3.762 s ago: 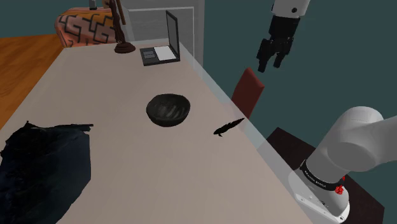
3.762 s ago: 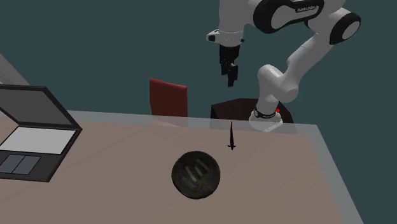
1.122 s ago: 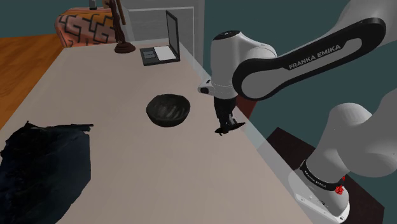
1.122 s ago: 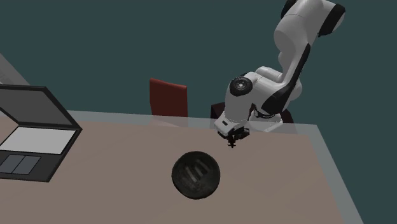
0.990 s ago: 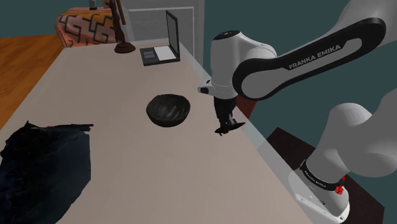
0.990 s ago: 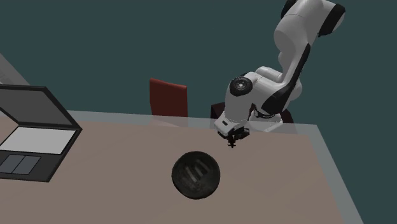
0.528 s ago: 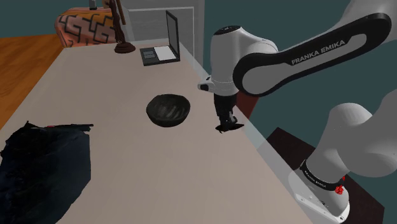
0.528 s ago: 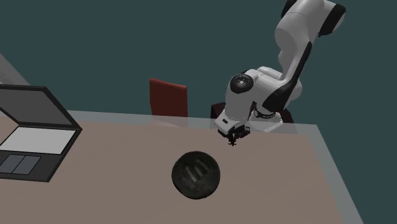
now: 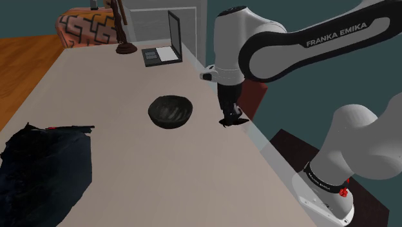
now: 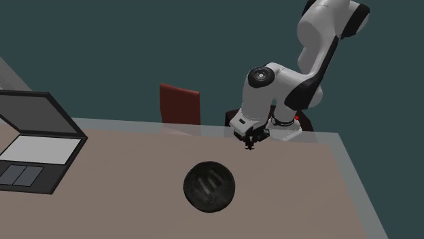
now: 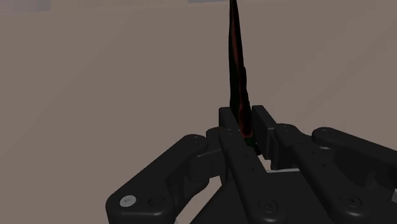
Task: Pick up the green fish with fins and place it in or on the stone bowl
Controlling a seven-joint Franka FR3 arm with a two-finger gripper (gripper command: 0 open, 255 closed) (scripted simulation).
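Black-fingered, my gripper [image 11: 245,124] pinches one dark fish [image 11: 236,70], which juts out past the tips. It has risen off the table [image 9: 129,167] since half a second ago, so I judge the grasp good. One dark bowl [image 9: 171,111] waits near the hand, with one laptop [image 9: 164,51] far beyond.

Your shoulder camera looked along the long beige table [image 9: 142,174]; your second faced back across the same dark round bowl [image 9: 171,111].
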